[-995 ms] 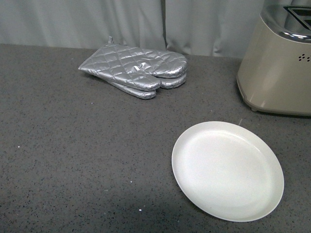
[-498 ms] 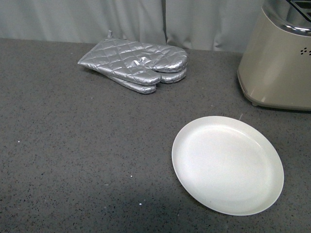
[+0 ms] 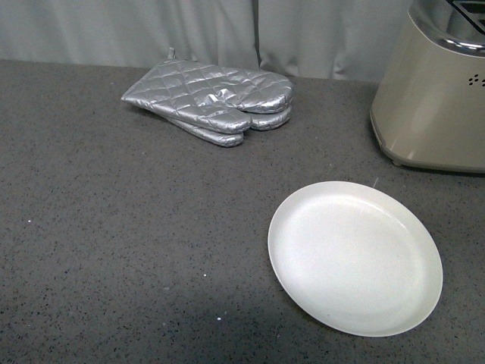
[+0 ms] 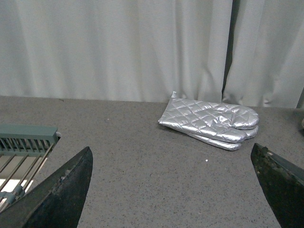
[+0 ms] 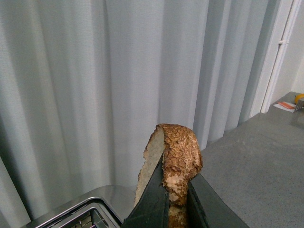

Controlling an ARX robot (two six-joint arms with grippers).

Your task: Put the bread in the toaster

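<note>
In the right wrist view my right gripper (image 5: 174,192) is shut on the bread (image 5: 179,154), a brown-crusted slice held upright and edge-on between the dark fingers. The slice is raised above the toaster's chrome slotted top (image 5: 78,214), which shows beside the fingers and lower down. In the front view the beige toaster (image 3: 432,98) stands at the far right, its top cut off by the picture's edge. My left gripper (image 4: 171,151) is open, its fingers wide apart over bare counter with nothing between them. Neither arm shows in the front view.
A round white plate (image 3: 356,262) lies on the dark speckled counter in front of the toaster. Silver quilted oven mitts (image 3: 212,102) are stacked near the back curtain and also show as oven mitts (image 4: 211,121) ahead of the left gripper. A grey-green wire rack (image 4: 23,142) sits beside that gripper.
A second ago the front view shifted slightly, so mitts, plate and toaster now sit a little higher in the picture. Nothing has moved in that view in the last half second.
</note>
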